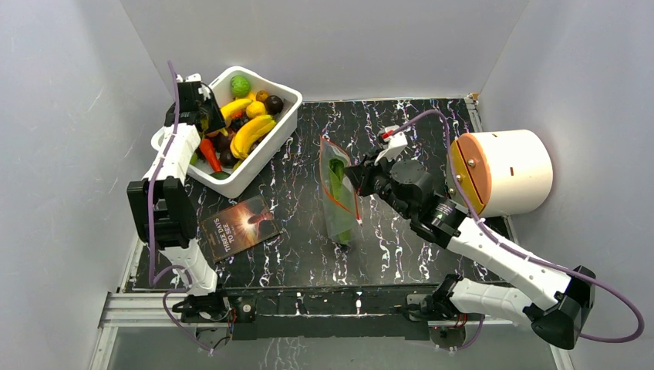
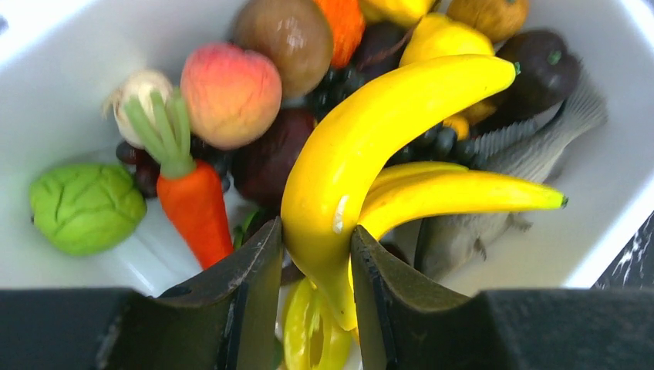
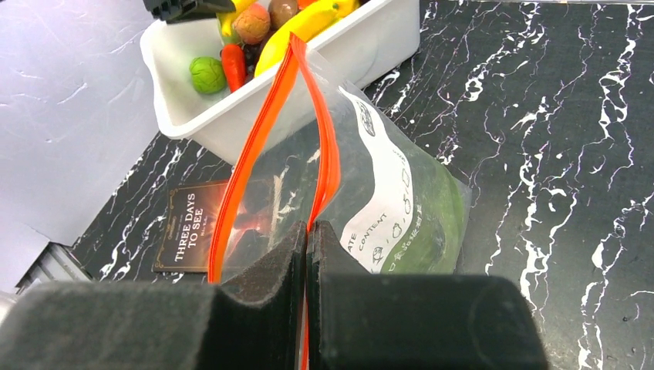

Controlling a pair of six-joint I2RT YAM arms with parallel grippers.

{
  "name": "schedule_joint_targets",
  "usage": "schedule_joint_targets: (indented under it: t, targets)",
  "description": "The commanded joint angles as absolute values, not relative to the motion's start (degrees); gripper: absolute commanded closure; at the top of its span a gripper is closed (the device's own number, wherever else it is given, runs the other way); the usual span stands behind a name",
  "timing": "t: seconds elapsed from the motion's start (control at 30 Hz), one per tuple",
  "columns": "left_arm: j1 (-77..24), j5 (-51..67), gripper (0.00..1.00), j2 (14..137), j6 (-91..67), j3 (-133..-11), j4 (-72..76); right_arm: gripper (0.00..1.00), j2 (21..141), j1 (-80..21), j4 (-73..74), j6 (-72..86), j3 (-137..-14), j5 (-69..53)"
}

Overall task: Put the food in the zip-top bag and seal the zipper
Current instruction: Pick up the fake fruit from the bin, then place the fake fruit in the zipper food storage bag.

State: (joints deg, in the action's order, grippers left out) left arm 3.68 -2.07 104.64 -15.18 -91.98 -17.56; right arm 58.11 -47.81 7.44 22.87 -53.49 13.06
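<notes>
The food fills a white tub: a yellow banana bunch, an orange carrot, a peach and a green cabbage among several pieces. My left gripper reaches into the tub and is shut on one end of a single banana. The clear zip-top bag stands mid-table with a green leafy vegetable inside. Its red-orange zipper gapes apart. My right gripper is shut on one side of the zipper strip, holding the bag up.
A dark booklet lies on the black marbled table in front of the tub. A white cylinder with an orange face sits at the table's right edge. A grey toy fish lies under the bananas.
</notes>
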Motion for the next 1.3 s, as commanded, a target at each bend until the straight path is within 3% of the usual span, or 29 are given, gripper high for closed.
schedule_joint_targets:
  t: [0.0,0.37,0.7,1.27]
  targets:
    - [3.73,-1.09,0.91,97.86,-15.84,-87.46,-19.15,1.00,55.93,-47.44,4.81,24.80,-52.63,12.14]
    - [2.85,10.47,0.92,87.29,-17.34,-77.10,-20.93,1.00,56.02,-47.46,6.65,27.33,-51.90,13.72]
    - [1.79,15.51,0.93,78.76,-14.54,-73.85,-26.02,1.00,56.20,-47.46,10.23,19.16,-55.05,21.79]
    - [-11.14,35.02,0.96,71.05,-15.71,-73.49,-28.43,1.00,58.49,-47.46,12.77,14.17,-59.23,23.70]
